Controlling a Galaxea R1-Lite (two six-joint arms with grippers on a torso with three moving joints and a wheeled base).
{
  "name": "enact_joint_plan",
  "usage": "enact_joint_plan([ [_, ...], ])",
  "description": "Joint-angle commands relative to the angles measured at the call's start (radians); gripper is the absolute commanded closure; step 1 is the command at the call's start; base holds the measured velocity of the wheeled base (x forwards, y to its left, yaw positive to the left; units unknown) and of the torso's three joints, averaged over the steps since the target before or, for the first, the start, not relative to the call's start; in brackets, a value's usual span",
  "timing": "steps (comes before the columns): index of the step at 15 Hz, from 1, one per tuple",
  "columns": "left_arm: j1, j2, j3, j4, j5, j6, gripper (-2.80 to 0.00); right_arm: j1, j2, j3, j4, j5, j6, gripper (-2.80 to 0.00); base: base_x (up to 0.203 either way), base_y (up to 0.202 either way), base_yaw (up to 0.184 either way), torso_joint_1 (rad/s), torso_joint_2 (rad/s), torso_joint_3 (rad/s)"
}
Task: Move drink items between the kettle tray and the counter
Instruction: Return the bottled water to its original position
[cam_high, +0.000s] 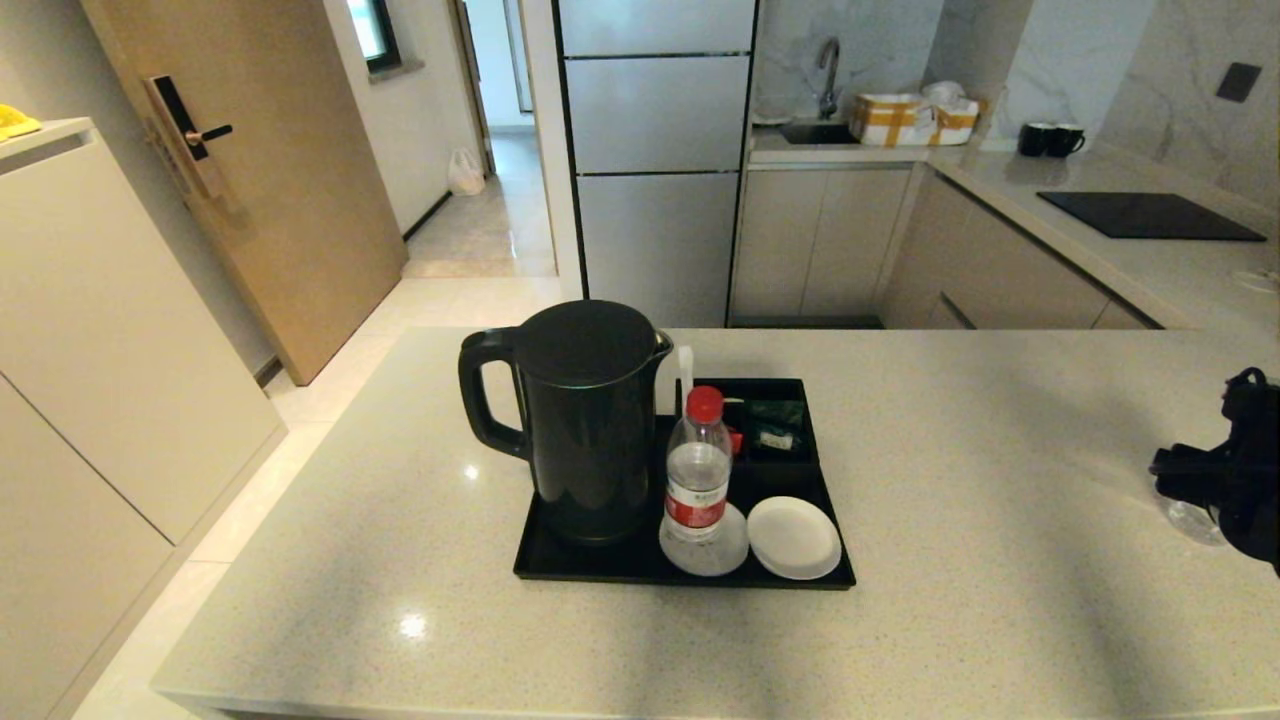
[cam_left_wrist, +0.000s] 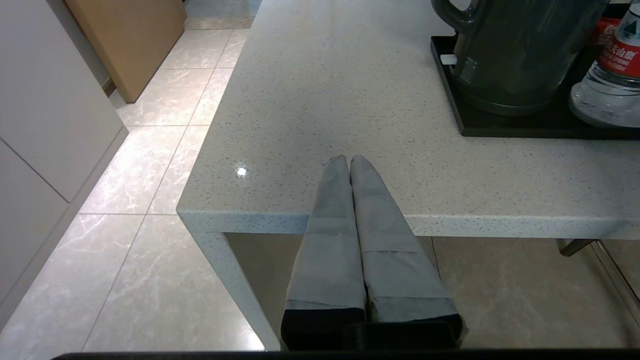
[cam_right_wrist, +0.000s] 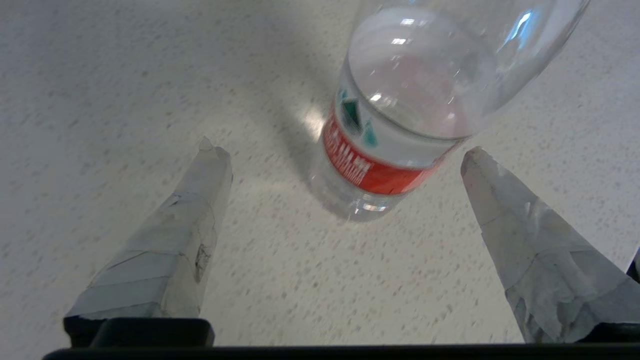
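On the black kettle tray (cam_high: 533, 560), one clear water bottle (cam_high: 697, 470) with a red cap and red label stands upright on a white coaster beside the kettle. It also shows in the left wrist view as the bottle (cam_left_wrist: 612, 70). A dark green sachet (cam_high: 778, 425) lies in a far compartment of the tray. A second red-labelled bottle (cam_right_wrist: 395, 125) stands on the counter (cam_high: 980, 620) at the far right, its base (cam_high: 1190, 520) showing under my right arm. My right gripper (cam_right_wrist: 340, 150) is open around it, with both fingers clear of it. My left gripper (cam_left_wrist: 348, 159) is shut and empty over the counter's near left edge.
The tall black kettle (cam_high: 585, 420) fills the tray's left half, its handle pointing left. A bare white coaster (cam_high: 794, 537) lies at the tray's near right corner. The counter's left edge (cam_left_wrist: 200, 200) drops to a tiled floor. A farther counter carries a black hob (cam_high: 1150, 215).
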Motion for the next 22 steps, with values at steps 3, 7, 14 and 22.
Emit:
enact_joint_plan([
  [3,0.000,0.001,0.002,0.000,0.000,0.000,0.00,-0.019,0.024,-0.001,-0.039,-0.003,0.000,-2.80,0.000,0.000,0.000,0.000,0.00,0.000],
  [7,0.000,0.001,0.002,0.000,0.000,0.000,0.00,-0.037,0.069,0.013,-0.139,-0.022,-0.012,-2.80,0.000,0.000,0.000,0.000,0.00,0.000],
  [14,0.002,0.001,0.002,0.000,0.000,0.000,0.00,-0.082,0.151,0.003,-0.262,-0.029,-0.055,-2.80,0.000,0.000,0.000,0.000,0.00,0.000],
  [22,0.000,0.001,0.002,0.000,0.000,0.000,0.00,-0.094,0.196,-0.071,-0.255,-0.031,-0.062,-2.80,0.000,0.000,0.000,0.000,0.00,0.000],
])
